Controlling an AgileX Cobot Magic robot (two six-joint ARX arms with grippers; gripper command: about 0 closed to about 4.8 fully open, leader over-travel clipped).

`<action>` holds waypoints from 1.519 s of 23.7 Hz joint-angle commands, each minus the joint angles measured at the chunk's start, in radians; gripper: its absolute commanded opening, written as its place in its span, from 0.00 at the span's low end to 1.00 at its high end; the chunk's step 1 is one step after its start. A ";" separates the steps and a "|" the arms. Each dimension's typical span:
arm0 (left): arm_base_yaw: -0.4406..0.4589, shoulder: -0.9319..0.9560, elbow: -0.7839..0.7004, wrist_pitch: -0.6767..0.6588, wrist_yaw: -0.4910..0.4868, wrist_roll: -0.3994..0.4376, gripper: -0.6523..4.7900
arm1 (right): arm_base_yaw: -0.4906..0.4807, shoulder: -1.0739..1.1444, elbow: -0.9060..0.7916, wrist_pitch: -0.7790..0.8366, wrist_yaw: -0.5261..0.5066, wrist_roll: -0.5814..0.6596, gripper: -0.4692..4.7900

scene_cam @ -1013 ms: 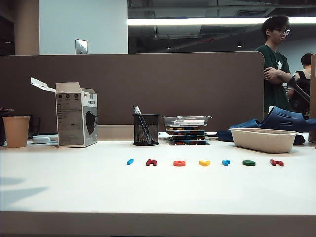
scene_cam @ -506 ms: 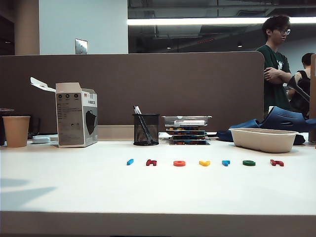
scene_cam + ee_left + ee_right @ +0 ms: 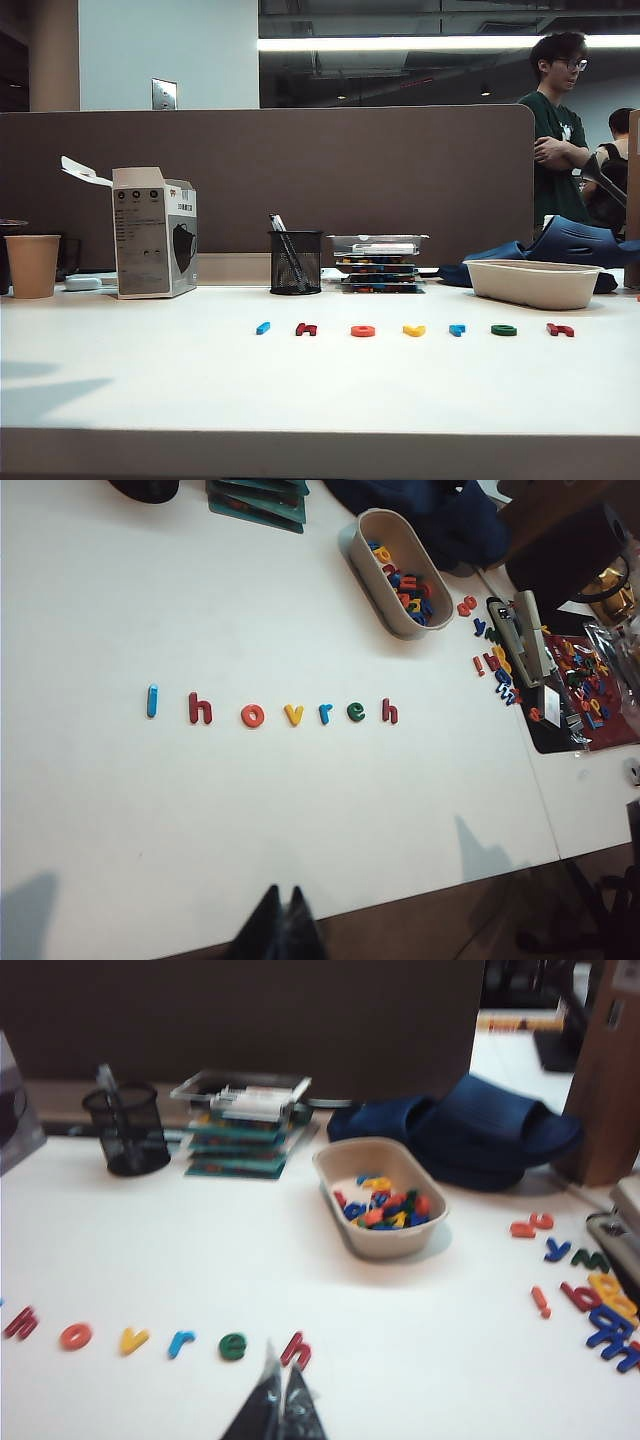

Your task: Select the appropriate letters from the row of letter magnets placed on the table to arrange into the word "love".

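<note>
Nothing has shifted in the row of letter magnets point(image 3: 414, 330), all seven untouched mid-worktop point(image 3: 150, 390) since a second ago, while the left tool point(image 3: 283, 920) and right tool point(image 3: 281, 1392) hover closed and empty near its front edge

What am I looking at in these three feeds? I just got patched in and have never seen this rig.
It is a two-armed robot. One camera faces the white table from off the arms; the others ride each wrist. Seven letter magnets lie in a row: blue l, red h, orange o, yellow v, blue r, green e, red h. A tray of spare letters sits behind. The left pincer and the right pincer hang above the table, both shut, holding nothing.
</note>
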 commanded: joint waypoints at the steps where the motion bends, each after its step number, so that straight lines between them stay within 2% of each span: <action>1: 0.000 -0.002 0.004 0.010 -0.006 0.005 0.11 | 0.009 0.192 0.198 -0.125 -0.089 -0.009 0.08; 5: 0.000 -0.002 0.004 0.010 -0.006 0.005 0.11 | 0.079 0.395 0.370 -0.138 -0.106 -0.008 0.08; 9: 0.000 -0.002 0.004 0.010 -0.006 0.005 0.11 | 0.228 0.643 0.549 -0.136 -0.124 0.007 0.08; 10: 0.000 -0.002 0.004 0.010 -0.006 0.005 0.11 | 0.283 0.739 0.610 -0.137 -0.121 0.033 0.08; 13: 0.000 -0.002 0.004 0.010 -0.006 0.005 0.11 | 0.371 0.920 0.724 -0.145 -0.069 0.149 0.08; 15: 0.000 -0.002 0.004 0.010 -0.006 0.005 0.11 | 0.418 1.048 0.805 -0.149 -0.055 0.198 0.13; 17: 0.000 -0.002 0.004 0.010 -0.005 0.005 0.11 | 0.473 1.207 0.905 -0.149 -0.052 0.217 0.26; 21: 0.000 -0.002 0.004 0.010 -0.006 0.005 0.11 | 0.539 1.363 1.001 -0.148 -0.012 0.217 0.36; 22: 0.000 -0.002 0.004 0.010 -0.006 0.005 0.11 | 0.561 1.427 1.041 -0.149 0.015 0.217 0.45; 23: 0.000 -0.002 0.004 0.010 -0.006 0.005 0.11 | 0.577 1.468 1.066 -0.149 0.020 0.217 0.50; 28: 0.000 -0.002 0.004 0.010 -0.006 0.005 0.11 | 0.634 1.684 1.207 -0.188 0.028 0.219 0.51; 30: 0.000 -0.002 0.004 0.010 -0.006 0.005 0.11 | 0.647 1.727 1.232 -0.195 0.039 0.219 0.52; 33: 0.000 -0.002 0.004 0.010 -0.006 0.005 0.11 | 0.671 1.799 1.273 -0.196 0.048 0.219 0.58; 36: 0.000 -0.002 0.004 0.010 -0.006 0.005 0.11 | 0.693 1.857 1.310 -0.206 0.083 0.219 0.58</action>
